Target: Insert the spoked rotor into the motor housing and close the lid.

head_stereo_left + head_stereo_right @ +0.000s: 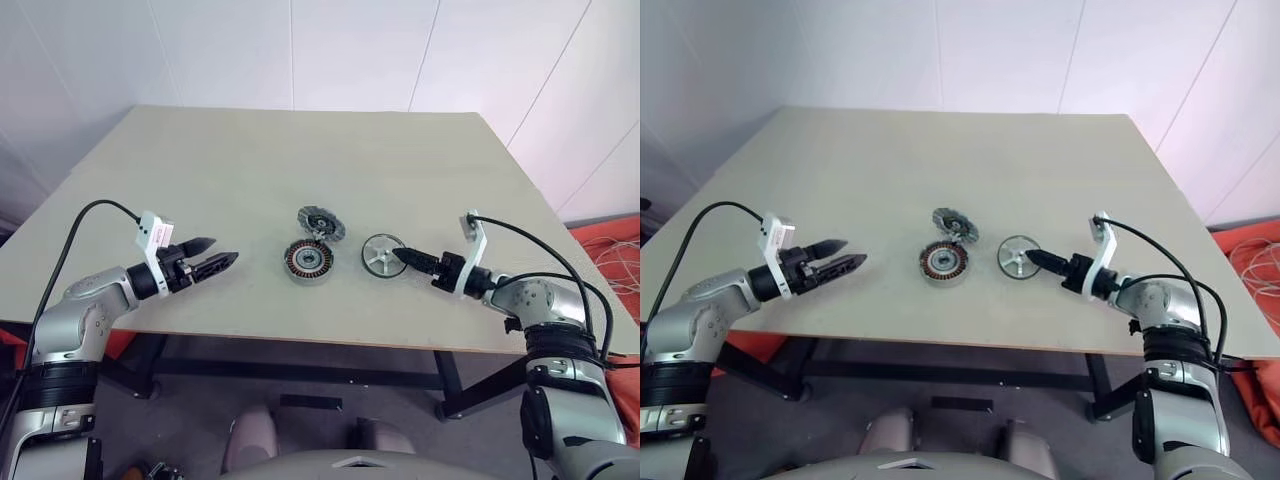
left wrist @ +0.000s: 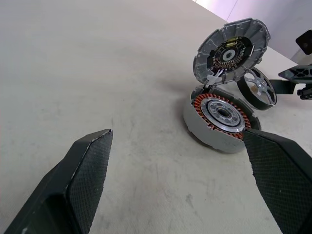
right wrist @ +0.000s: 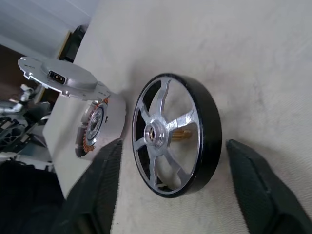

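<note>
The desk [image 1: 250,170] is plain pale beige. The rotor [image 3: 173,134] is shiny silver with spoke cut-outs and a black rim. The housing [image 2: 219,119] is grey, ringed by copper-orange windings around a silver centre. The lid [image 2: 233,51] is grey with dark segmented inner parts. Both claws' fingers [image 2: 85,180] are black and cross-hatched.

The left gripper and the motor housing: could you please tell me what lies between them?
Nothing: bare table separates the open left gripper from the motor housing, as the left eye and left wrist views show.
</note>
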Controlling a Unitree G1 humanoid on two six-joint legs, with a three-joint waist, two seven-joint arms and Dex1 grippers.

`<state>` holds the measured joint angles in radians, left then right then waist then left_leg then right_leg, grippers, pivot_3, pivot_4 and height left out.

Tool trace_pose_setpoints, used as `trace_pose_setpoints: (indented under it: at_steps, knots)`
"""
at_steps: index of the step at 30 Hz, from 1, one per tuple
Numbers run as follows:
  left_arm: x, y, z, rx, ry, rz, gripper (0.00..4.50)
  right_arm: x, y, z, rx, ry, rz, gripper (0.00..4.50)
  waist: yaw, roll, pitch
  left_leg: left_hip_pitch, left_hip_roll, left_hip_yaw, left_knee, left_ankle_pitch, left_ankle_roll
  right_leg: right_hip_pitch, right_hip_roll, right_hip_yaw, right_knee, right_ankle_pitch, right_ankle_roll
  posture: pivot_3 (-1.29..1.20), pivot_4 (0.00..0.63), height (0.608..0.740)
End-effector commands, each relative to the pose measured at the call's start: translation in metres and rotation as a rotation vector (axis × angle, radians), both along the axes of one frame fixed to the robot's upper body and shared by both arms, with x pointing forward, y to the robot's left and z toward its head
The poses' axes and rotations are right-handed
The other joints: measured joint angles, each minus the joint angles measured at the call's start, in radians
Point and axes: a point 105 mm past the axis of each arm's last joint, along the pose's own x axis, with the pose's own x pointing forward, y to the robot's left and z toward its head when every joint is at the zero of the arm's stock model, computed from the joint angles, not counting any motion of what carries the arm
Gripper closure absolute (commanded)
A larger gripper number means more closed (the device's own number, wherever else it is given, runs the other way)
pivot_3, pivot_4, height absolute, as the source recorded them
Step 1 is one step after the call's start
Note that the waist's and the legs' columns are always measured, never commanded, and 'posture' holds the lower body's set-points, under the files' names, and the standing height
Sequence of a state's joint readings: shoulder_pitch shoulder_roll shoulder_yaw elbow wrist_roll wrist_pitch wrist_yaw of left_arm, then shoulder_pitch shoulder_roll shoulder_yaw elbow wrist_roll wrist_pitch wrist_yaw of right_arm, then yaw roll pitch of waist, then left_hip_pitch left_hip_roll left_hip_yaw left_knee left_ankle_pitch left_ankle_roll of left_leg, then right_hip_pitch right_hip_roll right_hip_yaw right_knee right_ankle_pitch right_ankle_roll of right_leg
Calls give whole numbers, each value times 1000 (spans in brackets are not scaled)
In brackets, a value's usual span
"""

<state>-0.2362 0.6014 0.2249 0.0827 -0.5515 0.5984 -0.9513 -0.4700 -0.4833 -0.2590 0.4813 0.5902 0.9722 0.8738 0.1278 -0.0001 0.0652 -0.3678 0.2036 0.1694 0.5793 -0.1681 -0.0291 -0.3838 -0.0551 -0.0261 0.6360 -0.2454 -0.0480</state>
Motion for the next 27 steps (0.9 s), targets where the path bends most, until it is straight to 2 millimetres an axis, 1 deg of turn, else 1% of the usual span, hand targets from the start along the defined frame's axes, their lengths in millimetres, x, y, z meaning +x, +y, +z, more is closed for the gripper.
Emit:
trace_pose_setpoints:
  at_steps: [1, 3, 5, 7, 10, 12, 16, 18, 20, 22, 24, 27]
  knots:
    - [3, -4, 14, 5, -56, -17, 0, 4, 2, 14, 41, -32, -2, 2077, 0, 0, 0, 0, 0, 0, 0, 0, 0, 0, 0, 0, 0, 0, 0, 0, 0, 740]
    - [3, -4, 14, 5, -57, -18, 0, 4, 2, 12, 38, -21, -7, 2698, 0, 0, 0, 0, 0, 0, 0, 0, 0, 0, 0, 0, 0, 0, 0, 0, 0, 740]
    - [4, -5, 14, 4, -58, -17, 0, 5, 0, 13, 47, -18, -24, 3526, 0, 0, 0, 0, 0, 0, 0, 0, 0, 0, 0, 0, 0, 0, 0, 0, 0, 740]
    - [4, -5, 14, 4, -59, -17, 0, 7, -4, 15, 55, -19, -44, 4065, 0, 0, 0, 1, 0, 0, 0, 0, 0, 1, 0, 0, 0, 0, 0, 0, 0, 740]
    - [5, -5, 14, 4, -59, -18, 0, 7, -7, 16, 56, -22, -53, 4124, 3, 0, 0, 1, 0, 0, 0, 0, 0, 1, 0, 0, 0, -2, 4, 0, 0, 740]
    - [5, -6, 13, 4, -58, -18, 0, 8, -8, 21, 69, -34, -57, 4124, 4, 0, 0, 1, 0, 0, 0, 0, 0, 1, -1, 0, 0, -2, 4, 0, 0, 740]
    - [4, -5, 13, 2, -59, -16, 0, 2, -12, 30, 68, -44, -48, 4126, 8, 0, 0, 1, 0, 0, 0, 0, -1, 1, -1, 0, 0, -1, 1, 0, 0, 740]
    - [4, -4, 13, 3, -58, -15, 0, -6, -18, 33, 54, -41, -41, 4126, 13, 0, 0, 0, 0, 1, 0, 0, 0, 1, -1, 0, -1, 0, 0, 0, 0, 740]
    - [4, -3, 13, 4, -58, -14, 0, -18, -26, 39, 49, -36, -21, 4127, 21, 0, 0, -1, 0, 1, -2, 0, 0, 1, -1, -1, -3, 0, 0, 0, 0, 740]
    - [4, -2, 13, 6, -58, -15, 0, -29, -29, 45, 38, -32, 9, 4130, 27, 0, 0, -1, 0, 1, -2, 0, 0, 1, -1, -1, -5, 0, 1, 0, 0, 740]
    - [4, -2, 13, 6, -57, -15, 0, -35, -28, 47, 34, -28, 25, 4145, 26, 0, 0, -1, 0, 1, -3, 0, 0, 2, 0, -1, -8, 0, 1, 0, 0, 740]
    - [5, -2, 13, 7, -57, -16, 0, -54, -5, 52, 57, 5, 143, 4145, 22, 1, 0, -1, 1, 2, -4, 0, 0, 3, 0, -1, -10, 0, 1, 0, 0, 740]
